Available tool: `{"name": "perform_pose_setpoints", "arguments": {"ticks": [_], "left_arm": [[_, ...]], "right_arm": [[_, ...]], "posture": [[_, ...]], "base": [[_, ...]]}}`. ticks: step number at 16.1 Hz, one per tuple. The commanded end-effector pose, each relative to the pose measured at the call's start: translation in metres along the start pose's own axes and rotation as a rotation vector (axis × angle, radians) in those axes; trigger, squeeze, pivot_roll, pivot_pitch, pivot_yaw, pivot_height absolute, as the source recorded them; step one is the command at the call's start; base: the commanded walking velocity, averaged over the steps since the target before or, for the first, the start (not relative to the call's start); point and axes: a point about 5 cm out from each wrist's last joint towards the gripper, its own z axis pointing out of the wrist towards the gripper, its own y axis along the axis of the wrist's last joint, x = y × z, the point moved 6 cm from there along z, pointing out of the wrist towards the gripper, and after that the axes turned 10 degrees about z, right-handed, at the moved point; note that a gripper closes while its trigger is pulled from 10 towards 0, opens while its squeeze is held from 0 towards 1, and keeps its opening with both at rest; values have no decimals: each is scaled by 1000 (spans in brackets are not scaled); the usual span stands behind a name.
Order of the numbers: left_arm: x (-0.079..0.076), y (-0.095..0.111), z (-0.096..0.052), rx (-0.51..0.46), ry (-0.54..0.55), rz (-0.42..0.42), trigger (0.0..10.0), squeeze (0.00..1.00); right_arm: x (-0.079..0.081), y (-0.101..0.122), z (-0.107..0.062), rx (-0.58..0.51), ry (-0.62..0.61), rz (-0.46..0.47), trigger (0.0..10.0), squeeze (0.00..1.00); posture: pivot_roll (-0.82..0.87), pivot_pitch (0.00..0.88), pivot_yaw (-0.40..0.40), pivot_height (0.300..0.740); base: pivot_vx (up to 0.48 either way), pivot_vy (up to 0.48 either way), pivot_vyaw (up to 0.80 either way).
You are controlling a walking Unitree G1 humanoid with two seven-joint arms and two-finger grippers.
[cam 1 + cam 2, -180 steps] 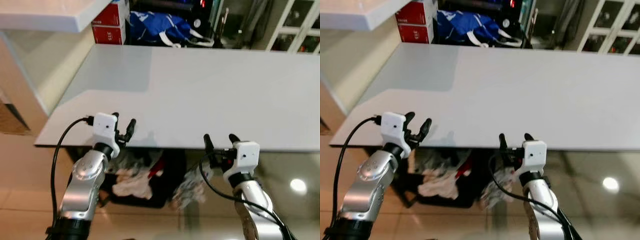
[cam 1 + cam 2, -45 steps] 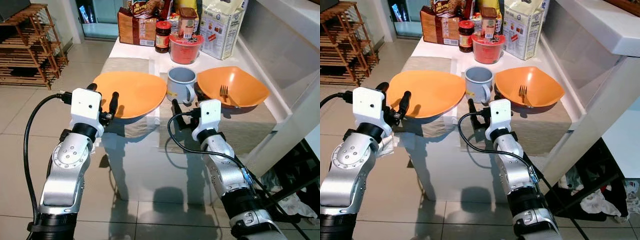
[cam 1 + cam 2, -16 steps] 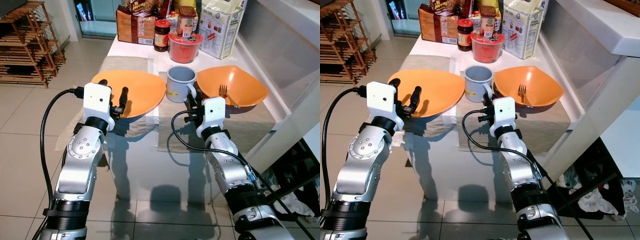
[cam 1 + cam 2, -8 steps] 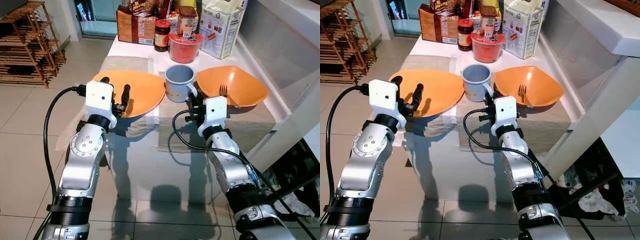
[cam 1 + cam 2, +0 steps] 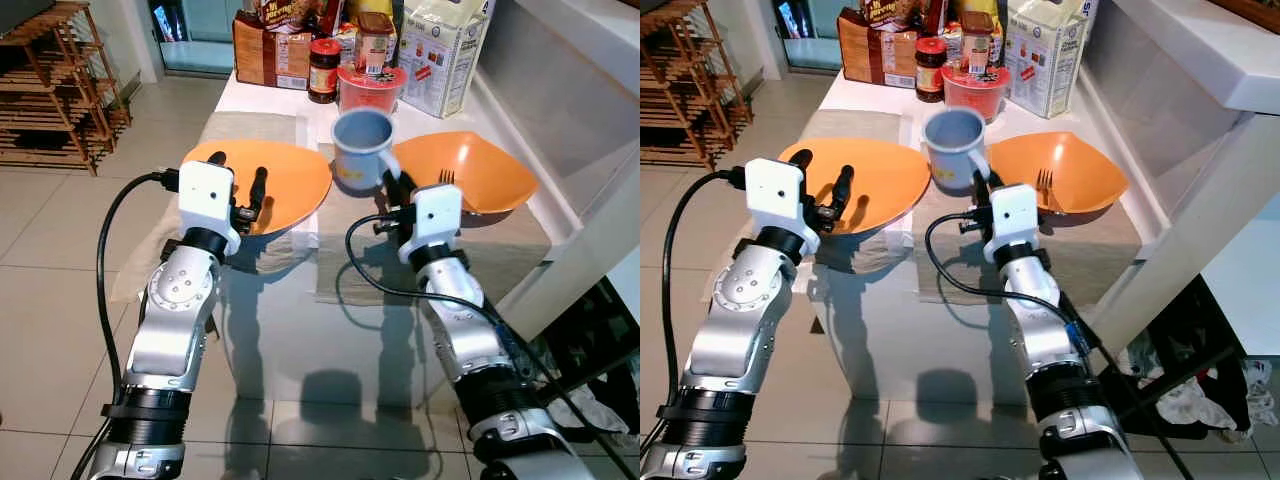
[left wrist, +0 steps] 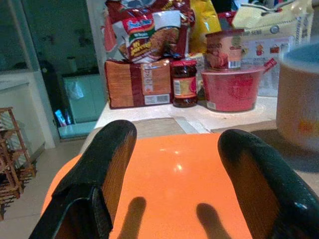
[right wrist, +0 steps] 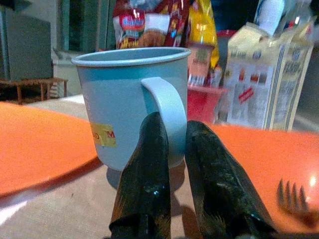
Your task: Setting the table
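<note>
We are standing at the end of a long white table [image 5: 270, 330] with two beige cloth mats on it. Our right gripper [image 7: 172, 149] is pinching the curved handle of a light blue mug [image 5: 362, 150], with both black fingers squeezed tight on the handle. The mug is lifted up off the mat and tips a little, and it hangs between two big orange plates. The wide orange plate on our left [image 5: 285, 180] sits on the left mat [image 5: 248, 128]. The orange plate on our right [image 5: 480, 170] sits on the right mat [image 5: 500, 255], and a small metal fork [image 5: 1046, 186] lies inside it. Our left gripper [image 6: 174, 169] is over the near edge of the left plate, and its two black fingers are spread wide apart with nothing between them. At the far end of the table we see a red plastic bowl with a lid [image 5: 371, 92], a dark jar with a red lid [image 5: 323, 72], a brown packet [image 5: 270, 62] and a big white bag [image 5: 445, 55]. A wooden rack [image 5: 55, 85] stands on the tiled floor off to our left.
</note>
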Motion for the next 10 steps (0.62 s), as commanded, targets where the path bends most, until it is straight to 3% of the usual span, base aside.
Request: {"name": "perform_pose_setpoints", "arguments": {"ticks": [1, 7, 10], "left_arm": [[-10, -2, 3, 9, -44, 14, 10000, 0], [-22, 3, 6, -20, -73, -17, 10000, 0], [-26, 4, 8, -25, -89, -20, 10000, 0]], "right_arm": [[-2, 29, 8, -106, 1, -26, 0, 0], [-3, 66, -3, -232, 10, -82, 0, 0], [-10, 62, -17, -220, -34, -101, 0, 0]], "posture": [[191, 0, -50, 740], [159, 0, -60, 740], [142, 0, -51, 740]], "base": [[0, 0, 0], [0, 0, 0], [0, 0, 0]]}}
